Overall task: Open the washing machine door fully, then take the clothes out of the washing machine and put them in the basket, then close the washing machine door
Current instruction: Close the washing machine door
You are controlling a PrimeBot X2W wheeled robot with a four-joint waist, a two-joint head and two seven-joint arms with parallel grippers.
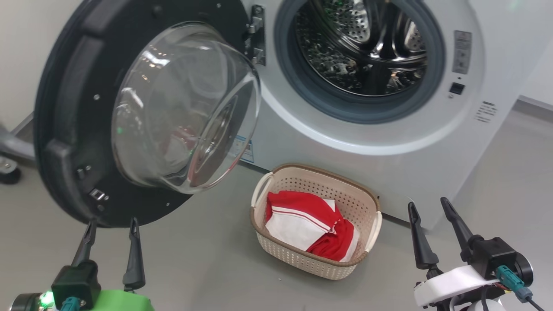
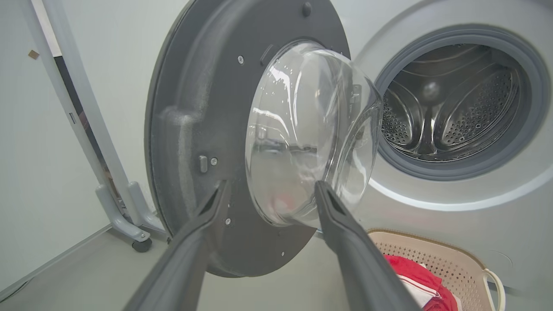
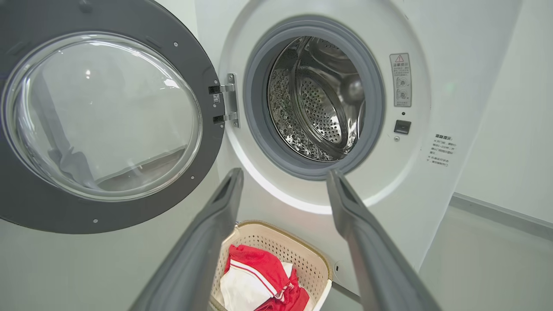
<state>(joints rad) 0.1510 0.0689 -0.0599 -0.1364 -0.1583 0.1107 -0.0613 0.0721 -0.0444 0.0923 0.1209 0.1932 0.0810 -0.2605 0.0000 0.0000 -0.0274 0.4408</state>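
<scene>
The washing machine (image 1: 389, 142) stands ahead with its steel drum showing no clothes inside. The washing machine door (image 1: 82, 86) hangs swung wide to the left, its glass bowl bulging toward me. On the floor in front sits the basket (image 1: 276, 250), and the red and white clothes (image 1: 311, 226) lie inside it. My left gripper (image 1: 111, 229) is open just below the door's lower rim, nothing between its fingers. My right gripper (image 1: 430, 207) is open to the right of the basket, also holding nothing. In the right wrist view the basket (image 3: 302, 255) and clothes (image 3: 259, 276) lie below the open fingers.
A grey frame on castor wheels (image 2: 129, 224) stands left of the door by the white wall. Grey floor spreads around the basket. A warning label (image 1: 461, 52) and the door latch (image 1: 456, 88) sit on the machine's front, right of the opening.
</scene>
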